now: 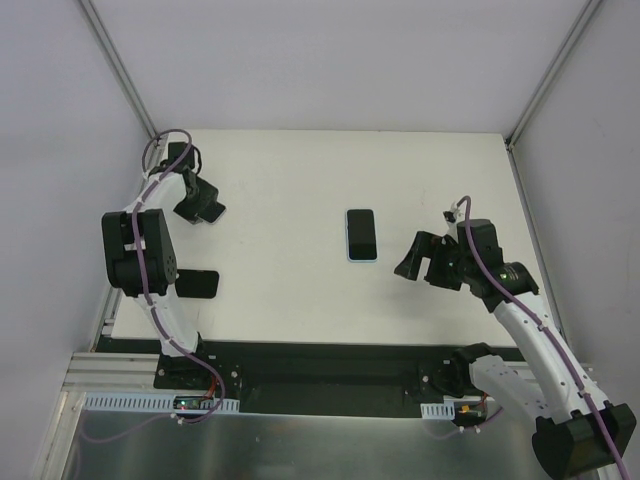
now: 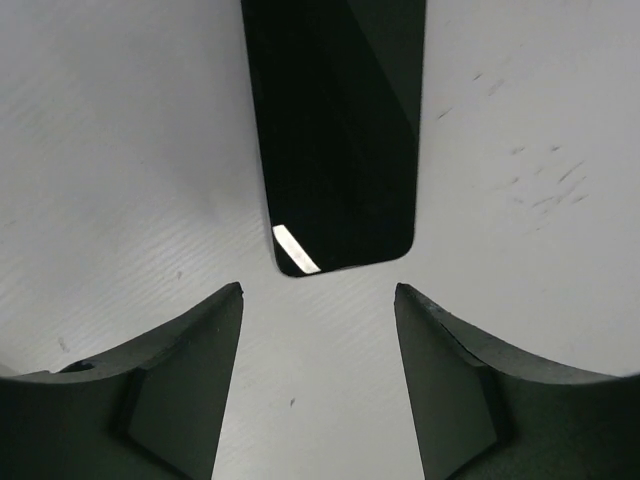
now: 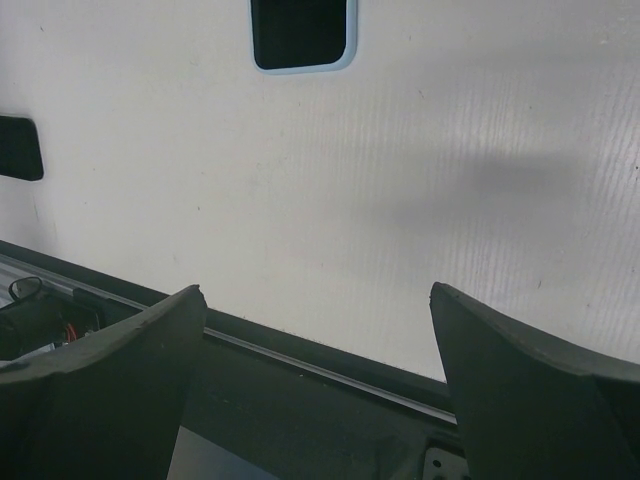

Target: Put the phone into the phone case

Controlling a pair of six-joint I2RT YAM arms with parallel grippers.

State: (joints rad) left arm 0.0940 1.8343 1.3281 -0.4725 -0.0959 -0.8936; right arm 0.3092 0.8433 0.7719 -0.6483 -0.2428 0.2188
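Top camera overhead, far; wrist cameras close, downward; left, top share phone (image 1: 202, 284).

A white table (image 1: 300, 180) sits between plain grey walls (image 1: 60, 120), evenly lit.

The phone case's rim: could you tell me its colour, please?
Light blue; the phone case shows whole in the top view.

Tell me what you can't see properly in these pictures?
- Phone: in the top view, the left arm covers one end. In the left wrist view, the top edge cuts it off.
- Case: in the right wrist view, the top edge cuts it off. In the top view, it's too small to tell whether it's empty.
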